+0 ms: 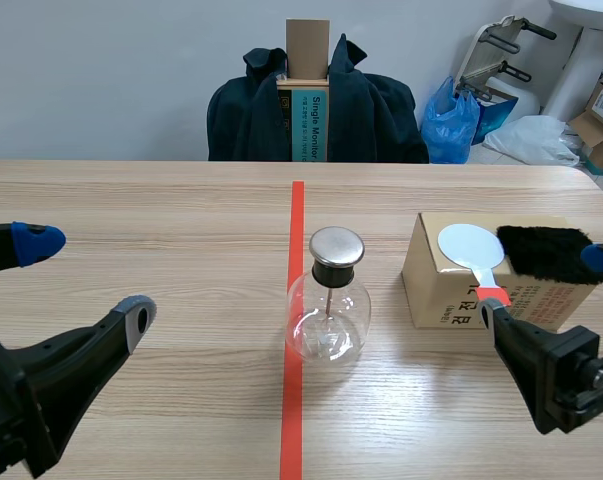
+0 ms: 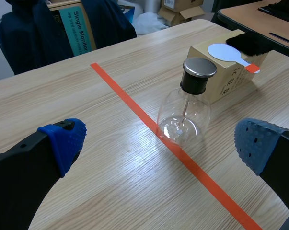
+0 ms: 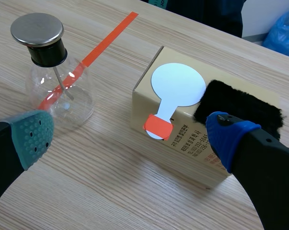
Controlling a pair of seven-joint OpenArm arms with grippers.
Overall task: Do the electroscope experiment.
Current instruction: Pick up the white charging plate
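In the scene view, the glass electroscope flask [image 1: 327, 310] stands mid-desk on the red tape line. To its right, a cardboard box [image 1: 436, 290] carries a white paddle [image 1: 469, 247] and black fur [image 1: 543, 252]. In the left wrist view, the left hand [image 2: 158, 141] gapes wide, with the flask ahead. In the right wrist view, the right hand [image 3: 131, 134] is spread apart, with the box just ahead.

The light wooden table [image 1: 161, 200] carries two things. A glass electroscope flask [image 1: 327, 320] stands upright near the centre, on the orange-red tape line [image 1: 297, 220]. A cardboard box [image 1: 436, 290] lies at its 3 o'clock, near but apart.
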